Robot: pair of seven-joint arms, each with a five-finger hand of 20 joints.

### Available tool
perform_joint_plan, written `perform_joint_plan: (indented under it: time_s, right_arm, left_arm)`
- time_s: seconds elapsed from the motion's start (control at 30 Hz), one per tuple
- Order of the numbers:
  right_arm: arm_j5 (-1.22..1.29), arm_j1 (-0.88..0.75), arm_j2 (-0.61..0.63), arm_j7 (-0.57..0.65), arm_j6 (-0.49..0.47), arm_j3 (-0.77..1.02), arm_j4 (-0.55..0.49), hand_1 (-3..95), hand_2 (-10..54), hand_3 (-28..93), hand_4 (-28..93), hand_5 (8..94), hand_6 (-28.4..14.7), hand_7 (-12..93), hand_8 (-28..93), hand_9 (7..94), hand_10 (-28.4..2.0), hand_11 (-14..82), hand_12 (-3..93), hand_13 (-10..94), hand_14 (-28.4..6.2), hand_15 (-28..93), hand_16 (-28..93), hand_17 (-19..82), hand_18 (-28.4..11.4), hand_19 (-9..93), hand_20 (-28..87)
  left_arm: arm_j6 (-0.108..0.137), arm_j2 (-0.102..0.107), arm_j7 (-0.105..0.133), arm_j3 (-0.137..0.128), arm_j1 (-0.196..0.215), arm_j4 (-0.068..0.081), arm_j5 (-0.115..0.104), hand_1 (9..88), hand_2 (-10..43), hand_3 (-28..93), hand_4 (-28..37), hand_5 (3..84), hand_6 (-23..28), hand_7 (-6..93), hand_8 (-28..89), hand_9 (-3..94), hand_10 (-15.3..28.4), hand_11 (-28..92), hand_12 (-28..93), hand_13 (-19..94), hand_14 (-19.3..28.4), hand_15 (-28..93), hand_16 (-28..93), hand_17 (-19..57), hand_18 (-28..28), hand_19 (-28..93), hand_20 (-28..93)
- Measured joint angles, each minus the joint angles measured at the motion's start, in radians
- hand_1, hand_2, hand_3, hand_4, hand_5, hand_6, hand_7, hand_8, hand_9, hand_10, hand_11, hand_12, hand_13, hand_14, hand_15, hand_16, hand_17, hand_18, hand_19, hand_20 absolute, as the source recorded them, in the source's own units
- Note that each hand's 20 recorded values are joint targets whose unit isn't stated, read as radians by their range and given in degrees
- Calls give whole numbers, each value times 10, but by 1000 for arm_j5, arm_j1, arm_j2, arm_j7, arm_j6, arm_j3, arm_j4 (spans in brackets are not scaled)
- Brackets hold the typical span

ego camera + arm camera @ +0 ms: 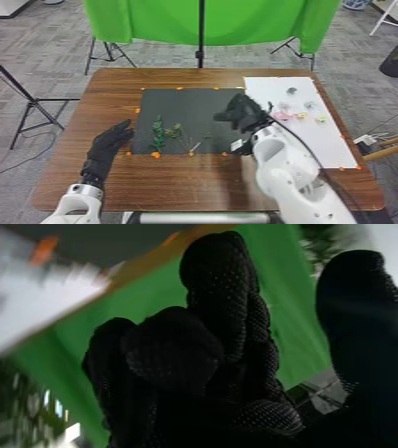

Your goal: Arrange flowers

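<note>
In the head view my left hand (111, 140) is at the left edge of the black mat (187, 97), its fingers open. My right hand (239, 111) is over the mat's right side, beside the white sheet (315, 147). Green leafy stems (158, 134) and a smaller sprig (173, 131) lie on the mat, left of that hand. Pink flowers (282, 116), yellowish ones (322, 119) and greyish ones (291, 91) lie on the sheet. In the right wrist view the fingers of my right hand (226, 299) are relaxed, thumb apart, with nothing visible between them.
Orange markers (156, 155) edge the mat and sheet on the brown table (169, 185). A green cloth (160, 22) hangs on stands beyond the far edge. A black tripod (34, 102) stands at the left.
</note>
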Motion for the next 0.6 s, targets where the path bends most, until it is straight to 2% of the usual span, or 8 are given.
perform_joint_plan:
  time_s: [0.27,0.6]
  right_arm:
    - [-64,99,39,84,-133,136,189,265,-60,598,-108,750,-44,141,-68,877,-139,397,276,916,-44,595,324,667,-117,932,569]
    - [-113,100,47,90,-138,123,256,260,-58,590,-108,758,-46,140,-67,881,-139,396,274,921,-43,592,320,671,-114,932,561]
  left_arm:
    - [0,0,0,0,1,-1,1,191,5,651,-275,420,32,51,-50,420,124,128,138,317,139,87,31,35,104,10,164]
    - [0,-4,1,-1,1,-1,1,192,6,652,-279,420,32,53,-51,420,123,127,139,318,138,87,30,35,104,10,163]
